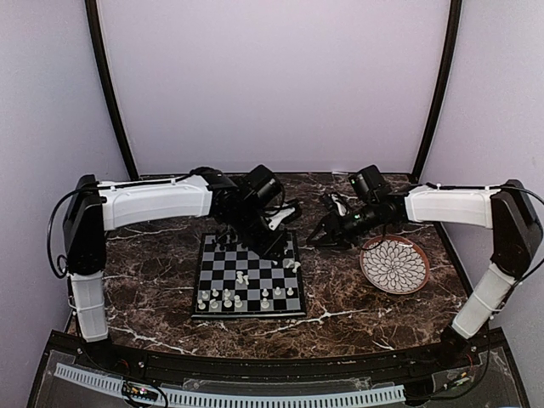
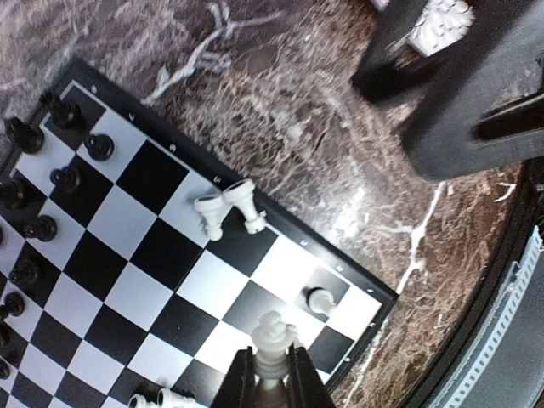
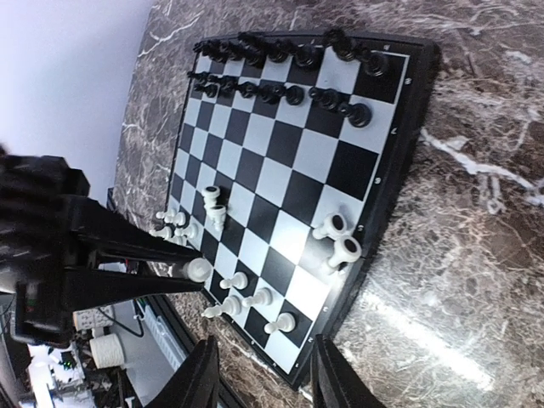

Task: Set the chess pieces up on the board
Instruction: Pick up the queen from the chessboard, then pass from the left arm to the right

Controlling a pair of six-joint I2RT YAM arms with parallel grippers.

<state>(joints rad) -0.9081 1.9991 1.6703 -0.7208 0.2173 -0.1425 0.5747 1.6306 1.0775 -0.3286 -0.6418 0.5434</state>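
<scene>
Top view high, far, 2 wrist views close, oblique, all sharing the board

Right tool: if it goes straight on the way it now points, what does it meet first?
Probably the nearest corner of the small black-and-grey checked chessboard, by a standing cream-white plastic pawn. The open right tool hangs above it; depth is unclear.

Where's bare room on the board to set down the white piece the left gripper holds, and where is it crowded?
Bare: the board's middle squares, between the black pieces and the white pieces; also the marble table between board and plate. Crowded: both ends, two stray white pieces mid-board, and two toppled white pieces on the plate-side rim.
</scene>
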